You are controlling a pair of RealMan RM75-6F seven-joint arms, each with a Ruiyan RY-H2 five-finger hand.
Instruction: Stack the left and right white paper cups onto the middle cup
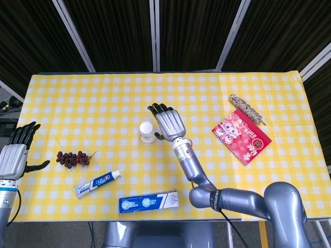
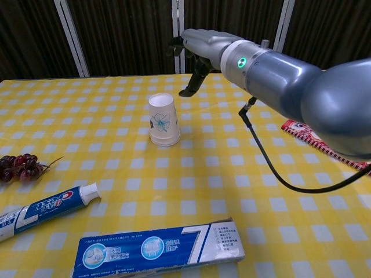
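One stack of white paper cups [image 1: 147, 131], one bunch of grapes [image 1: 72, 158], one toothpaste tube [image 1: 96, 184], one toothpaste box [image 1: 148, 201], one red notebook [image 1: 241, 136], one coil of rope [image 1: 247, 109], two robot hands [image 1: 170, 122]

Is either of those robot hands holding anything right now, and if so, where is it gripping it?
Nothing is held. The right hand hovers with fingers apart above and beside the stacked paper cups, not touching them. The left hand is open at the table's edge.

I'm seeing a matt white paper cup [image 2: 163, 119] with a blue flower print sitting on the yellow checked cloth [image 2: 116, 168]. Right of the cup, my right hand [image 1: 168, 122] is showing smooth grey metal. Nearer me, the toothpaste box [image 2: 157, 252] is looking like glossy card.
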